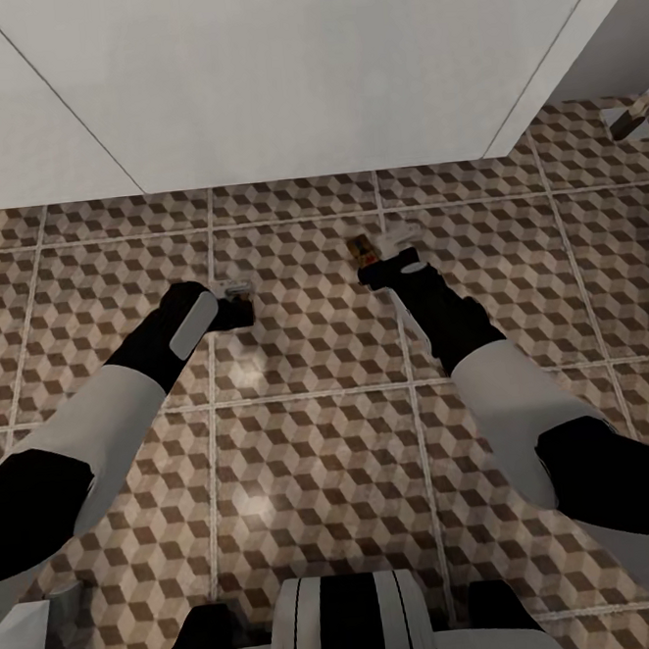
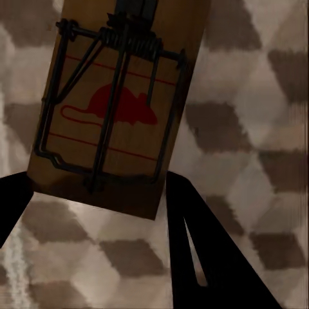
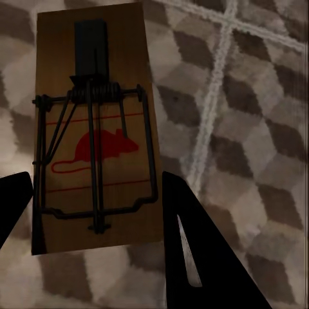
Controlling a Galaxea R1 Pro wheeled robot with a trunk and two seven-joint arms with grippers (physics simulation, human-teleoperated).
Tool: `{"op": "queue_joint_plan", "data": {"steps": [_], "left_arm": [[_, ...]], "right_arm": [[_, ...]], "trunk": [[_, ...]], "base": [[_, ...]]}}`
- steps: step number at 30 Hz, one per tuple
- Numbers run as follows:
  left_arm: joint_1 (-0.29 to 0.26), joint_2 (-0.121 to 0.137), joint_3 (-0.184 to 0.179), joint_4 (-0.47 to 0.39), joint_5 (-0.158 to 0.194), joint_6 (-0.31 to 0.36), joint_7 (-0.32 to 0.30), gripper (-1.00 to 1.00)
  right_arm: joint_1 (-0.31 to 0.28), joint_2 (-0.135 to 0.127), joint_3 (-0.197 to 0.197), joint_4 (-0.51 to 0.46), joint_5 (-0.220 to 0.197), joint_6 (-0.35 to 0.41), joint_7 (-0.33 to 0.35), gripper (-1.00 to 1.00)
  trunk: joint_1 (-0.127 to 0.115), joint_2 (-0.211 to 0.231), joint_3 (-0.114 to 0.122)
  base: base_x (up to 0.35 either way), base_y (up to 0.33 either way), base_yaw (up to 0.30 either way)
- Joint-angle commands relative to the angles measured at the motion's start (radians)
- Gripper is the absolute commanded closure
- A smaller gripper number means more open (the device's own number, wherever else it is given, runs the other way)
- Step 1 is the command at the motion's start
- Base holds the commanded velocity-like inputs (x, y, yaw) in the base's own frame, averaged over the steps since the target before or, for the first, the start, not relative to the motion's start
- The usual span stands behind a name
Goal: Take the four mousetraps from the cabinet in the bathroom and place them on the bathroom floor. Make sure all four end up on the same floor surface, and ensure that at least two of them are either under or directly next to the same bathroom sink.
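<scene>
- Gripping a mousetrap (image 2: 112, 106) between its dark fingers (image 2: 206, 257), the left gripper (image 1: 236, 301) hangs low over the bathroom floor (image 1: 317, 463).
- Clamped on a second mousetrap (image 3: 96, 135), the right gripper (image 1: 382, 255) hangs beside it; that trap shows at its tip (image 1: 362, 252).
- Both traps are over the cube-patterned tiles, near the white vanity (image 1: 293, 71) at the floor's far edge.

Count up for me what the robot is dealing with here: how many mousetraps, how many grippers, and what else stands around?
Mousetraps: 2, one in the left gripper (trap) and one in the right gripper (trap).
Grippers: 2.
White vanity: 1.
Patterned tile floor: 1.
Total: 6.
</scene>
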Motion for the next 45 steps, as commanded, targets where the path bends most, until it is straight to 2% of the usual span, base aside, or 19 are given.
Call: {"op": "queue_joint_plan", "data": {"steps": [1,8,11,16,19,22,25,27,29,45], "left_arm": [[-0.001,0.001,-0.007,-0.004,0.007,0.002,0.009,1.00],[-0.001,0.009,-0.008,-0.068,0.001,-0.029,-0.035,1.00],[-0.001,0.010,-0.008,-0.060,-0.023,-0.032,-0.044,1.00],[-0.001,0.004,-0.007,-0.036,-0.093,-0.036,-0.049,1.00],[-0.001,0.003,-0.007,-0.033,-0.107,-0.037,-0.051,1.00],[-0.001,0.005,-0.007,-0.037,-0.111,-0.040,-0.071,1.00],[-0.001,0.011,-0.008,-0.047,-0.114,-0.050,-0.152,1.00],[-0.001,0.024,-0.008,-0.060,-0.115,-0.055,-0.208,1.00],[-0.001,0.032,-0.008,-0.070,-0.116,-0.057,-0.228,1.00],[-0.001,0.041,-0.009,-0.085,-0.115,-0.059,-0.249,1.00]], "right_arm": [[0.000,-0.003,0.003,0.000,0.007,0.005,-0.004,1.00],[0.000,-0.019,0.003,0.002,0.007,-0.003,0.000,1.00],[0.000,-0.026,0.003,0.002,0.006,-0.004,0.000,1.00],[0.000,-0.030,0.003,-0.003,0.005,-0.005,0.000,1.00],[0.000,-0.030,0.003,-0.003,0.005,-0.005,0.000,1.00],[0.000,-0.030,0.003,-0.002,0.004,-0.006,0.000,1.00],[0.000,-0.031,0.003,-0.001,0.004,-0.016,0.000,1.00],[0.000,-0.031,0.004,0.001,0.003,-0.028,0.000,1.00],[0.000,-0.031,0.005,0.001,0.003,-0.035,0.001,1.00],[0.000,-0.033,0.007,0.002,0.004,-0.042,0.028,1.00]], "trunk": [[0.000,0.000,-0.001],[0.000,0.000,-0.001],[0.000,0.000,-0.001],[0.000,0.000,-0.001],[0.000,0.000,-0.001],[0.000,0.000,-0.001],[0.000,0.000,-0.001],[0.000,0.000,-0.001],[0.000,0.000,-0.001],[0.000,0.000,-0.001]], "base": [[0.000,0.000,0.000],[0.000,0.000,0.000],[0.000,0.000,0.000],[0.000,0.000,0.000],[0.000,0.000,0.000],[0.000,0.000,0.000],[0.000,0.000,0.000],[0.000,0.000,0.000],[0.000,0.000,0.000],[0.069,0.000,0.000]]}}
